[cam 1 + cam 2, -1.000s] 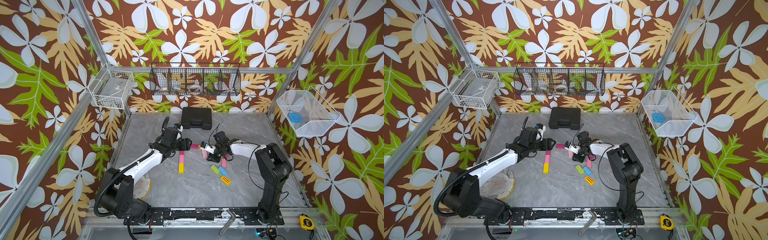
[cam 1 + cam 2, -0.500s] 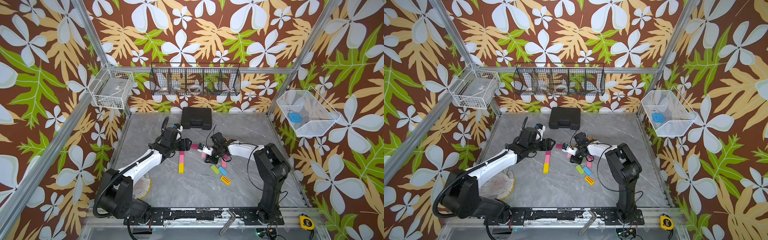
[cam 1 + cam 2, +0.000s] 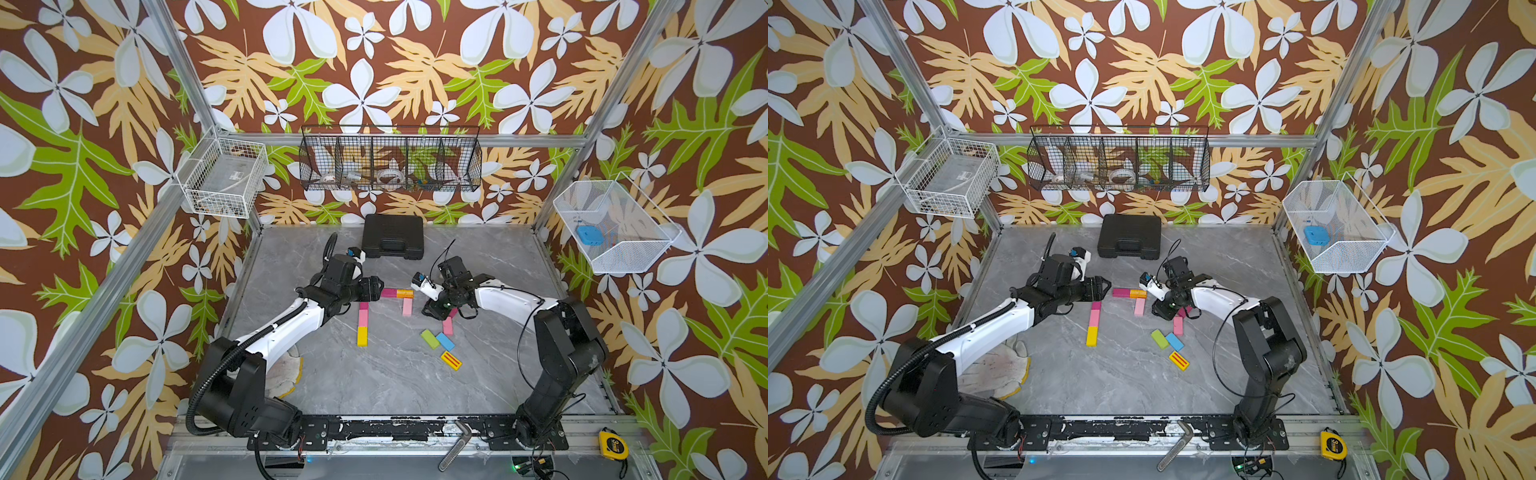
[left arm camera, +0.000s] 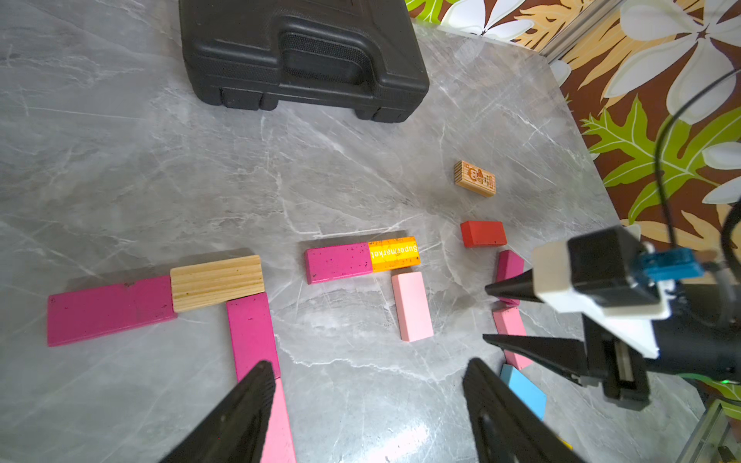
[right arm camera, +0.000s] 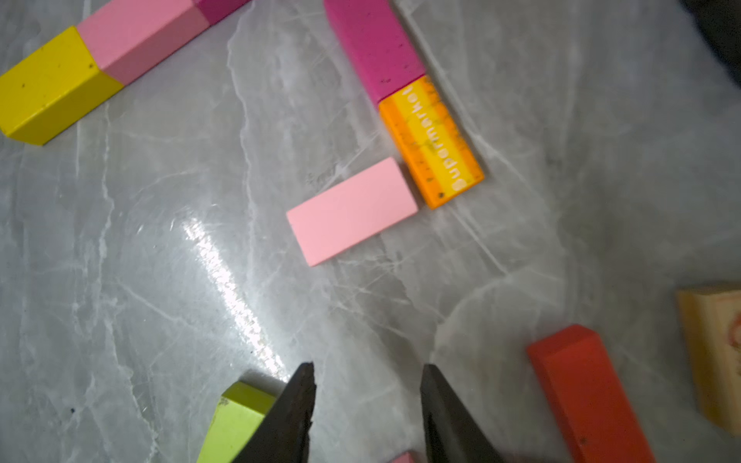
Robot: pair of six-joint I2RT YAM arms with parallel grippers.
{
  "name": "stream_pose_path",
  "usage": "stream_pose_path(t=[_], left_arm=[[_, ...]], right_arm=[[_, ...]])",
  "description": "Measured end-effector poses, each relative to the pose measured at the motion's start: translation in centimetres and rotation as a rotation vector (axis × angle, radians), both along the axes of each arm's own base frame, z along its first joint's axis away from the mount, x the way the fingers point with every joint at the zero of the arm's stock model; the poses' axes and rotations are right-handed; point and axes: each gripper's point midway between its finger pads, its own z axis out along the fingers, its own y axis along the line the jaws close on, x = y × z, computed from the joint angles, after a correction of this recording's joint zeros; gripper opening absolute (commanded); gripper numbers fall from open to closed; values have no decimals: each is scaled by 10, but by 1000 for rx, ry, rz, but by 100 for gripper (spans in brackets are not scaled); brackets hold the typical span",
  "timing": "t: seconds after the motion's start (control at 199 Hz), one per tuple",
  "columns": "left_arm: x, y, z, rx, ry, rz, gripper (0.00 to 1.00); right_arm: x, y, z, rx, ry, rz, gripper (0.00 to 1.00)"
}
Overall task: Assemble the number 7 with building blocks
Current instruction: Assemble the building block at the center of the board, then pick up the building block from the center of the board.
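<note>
Grey marble tabletop [image 3: 395, 386] carries the building blocks [image 3: 1094, 320] near its centre. A magenta block [image 3: 389, 293] and an orange block [image 3: 404, 294] lie end to end as a far bar. A pale pink block [image 3: 407, 307] sits under the orange end, slightly askew, seemingly starting the 7's stem. To its right the right gripper [image 5: 367, 373] hangs narrowly parted and empty. The left gripper [image 4: 369, 362] gapes wide, holding nothing, apparently keeping clear. Spare blocks [image 3: 430, 338] wait nearer, to the right.

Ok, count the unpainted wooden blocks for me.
2. One plain wooden block butts against a magenta block; one printed wooden block lies alone near the red block. Others may be hidden.
</note>
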Motion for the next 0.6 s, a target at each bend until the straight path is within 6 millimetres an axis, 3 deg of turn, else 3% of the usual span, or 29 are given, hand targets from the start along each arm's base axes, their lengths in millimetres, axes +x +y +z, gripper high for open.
stream_pose_path(t=[0.16, 0.276, 0.406, 0.602], left_arm=[[1, -1, 2, -4, -4, -3, 79], [0, -3, 3, -16, -5, -10, 89], [-3, -7, 5, -41, -9, -30, 91], [-6, -12, 10, -80, -20, -51, 98]], right_arm=[[15, -32, 5, -20, 6, -272, 54], [1, -47, 1, -6, 45, -433, 59], [-16, -64, -6, -2, 82, -571, 62], [-43, -71, -25, 22, 163, -656, 61]])
